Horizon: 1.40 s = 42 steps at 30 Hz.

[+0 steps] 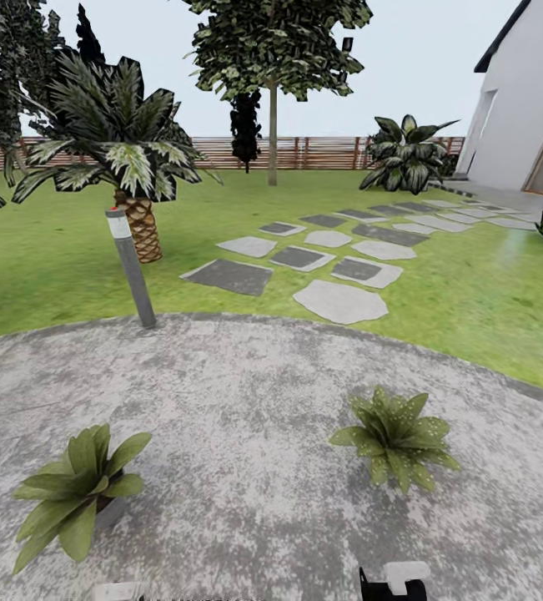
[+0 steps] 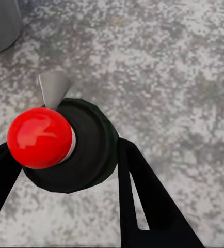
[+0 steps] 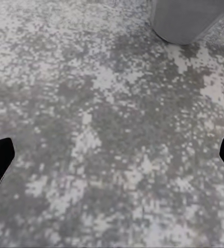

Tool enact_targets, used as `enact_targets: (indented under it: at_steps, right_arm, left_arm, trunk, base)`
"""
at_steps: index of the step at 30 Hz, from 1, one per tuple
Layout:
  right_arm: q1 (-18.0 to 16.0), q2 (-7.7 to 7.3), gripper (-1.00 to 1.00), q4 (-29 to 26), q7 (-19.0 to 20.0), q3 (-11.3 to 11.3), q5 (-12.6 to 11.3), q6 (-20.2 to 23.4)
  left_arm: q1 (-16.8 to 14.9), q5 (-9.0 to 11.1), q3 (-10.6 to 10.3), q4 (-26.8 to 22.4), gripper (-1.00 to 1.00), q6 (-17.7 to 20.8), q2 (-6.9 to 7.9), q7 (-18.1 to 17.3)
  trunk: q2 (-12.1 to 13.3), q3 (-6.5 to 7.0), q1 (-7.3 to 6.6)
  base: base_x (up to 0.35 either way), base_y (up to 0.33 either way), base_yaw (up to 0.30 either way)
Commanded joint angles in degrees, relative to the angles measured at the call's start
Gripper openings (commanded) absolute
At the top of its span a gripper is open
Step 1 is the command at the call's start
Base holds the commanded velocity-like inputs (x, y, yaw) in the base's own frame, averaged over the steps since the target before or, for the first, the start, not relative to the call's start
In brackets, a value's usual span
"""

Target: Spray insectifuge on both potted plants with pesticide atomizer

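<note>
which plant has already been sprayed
The right potted plant: white specks dot its leaves. The left potted plant shows plain green leaves, no specks.

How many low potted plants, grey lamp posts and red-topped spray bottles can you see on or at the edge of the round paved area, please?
Low green potted plants in small grey pots: 2, one plain-leaved, one with white-speckled leaves
Grey lamp posts with a pale band near the top: 1
Dark spray bottles with a red top: 1, between the left hand's fingers
Total: 4
</note>
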Motion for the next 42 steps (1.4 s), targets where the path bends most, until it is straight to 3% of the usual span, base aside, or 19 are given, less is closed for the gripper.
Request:
enact_targets:
  at_steps: [1,42]
  right_arm:
    - [-0.01,-0.01,1.00,-0.02,-0.23,0.51,-0.39,-0.10]
    - [-0.01,-0.08,1.00,-0.08,-0.08,0.60,-0.39,-0.19]
  left_arm:
    - [-0.05,0.31,0.30,0.07,-1.00,-0.13,-0.01,-0.53]
    - [-0.05,0.32,0.30,0.07,-1.00,-0.09,0.00,-0.48]
  trunk:
    - [-0.02,-0.10,-0.01]
    - [-0.02,-2.19,-0.01]
  base:
    - [0.000,0.000,0.238]
    - [0.000,0.000,0.246]
